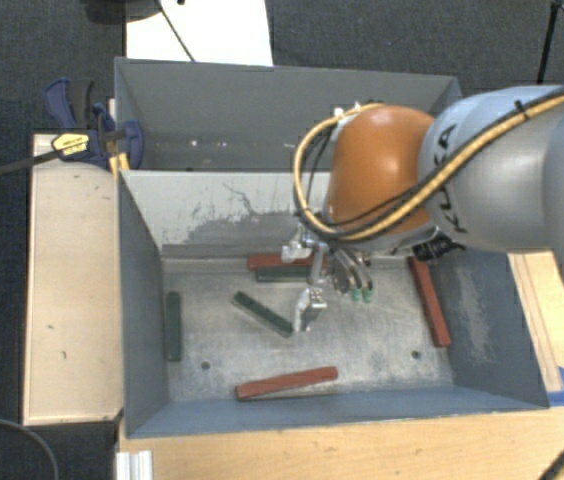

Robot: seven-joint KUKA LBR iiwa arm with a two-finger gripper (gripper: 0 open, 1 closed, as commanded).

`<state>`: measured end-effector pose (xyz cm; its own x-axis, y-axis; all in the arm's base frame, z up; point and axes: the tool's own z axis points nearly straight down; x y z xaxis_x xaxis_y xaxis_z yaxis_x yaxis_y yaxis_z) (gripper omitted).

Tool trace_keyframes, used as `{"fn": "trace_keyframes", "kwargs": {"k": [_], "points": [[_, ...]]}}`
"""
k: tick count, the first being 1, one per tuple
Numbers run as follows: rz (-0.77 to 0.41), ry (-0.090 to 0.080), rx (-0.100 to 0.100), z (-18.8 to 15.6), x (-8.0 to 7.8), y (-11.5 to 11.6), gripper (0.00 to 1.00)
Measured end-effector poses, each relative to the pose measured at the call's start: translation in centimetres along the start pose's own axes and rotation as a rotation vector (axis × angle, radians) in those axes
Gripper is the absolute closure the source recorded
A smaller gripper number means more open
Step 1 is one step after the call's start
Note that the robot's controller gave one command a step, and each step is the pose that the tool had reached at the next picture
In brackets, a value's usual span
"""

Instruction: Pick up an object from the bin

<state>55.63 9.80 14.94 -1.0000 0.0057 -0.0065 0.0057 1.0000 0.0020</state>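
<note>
Bin: grey sheet metal with sloped walls; the floor is scuffed and scratched pale. Contents are slim, flat, matte bars, lying singly.

Pincer: bright metal, low over the floor near frame centre. Its tip is at the right end of the tilted green bar, a dark strip running upper left to lower right. Contact can't be made out, and I cannot tell whether the pincer is open or closed. Above it sits a smooth, glossy orange dome with a yellow-and-black cable looped round it.

Other bars:
- back red-brown bar along the rear wall, with the back green bar just beside it
- left green bar near the left wall, standing vertical in frame
- front red-brown bar, almost level, near the front wall
- right red-brown bar, steeply slanted, its top end under the arm
</note>
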Motion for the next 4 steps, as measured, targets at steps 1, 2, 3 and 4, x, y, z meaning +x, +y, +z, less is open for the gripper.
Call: {"fn": "trace_keyframes", "kwargs": {"k": [1, 2, 3, 4], "points": [[-0.027, 0.009, 0.002, 0.1, 0.0, 2.9, 0.00], [-0.019, 0.001, 0.000, -2.0, -0.2, 3.7, 0.00], [0.054, 0.000, 0.000, 4.8, 0.2, 3.0, 0.00], [0.122, -0.006, -0.001, 7.5, 0.2, 4.1, 1.00]]}}
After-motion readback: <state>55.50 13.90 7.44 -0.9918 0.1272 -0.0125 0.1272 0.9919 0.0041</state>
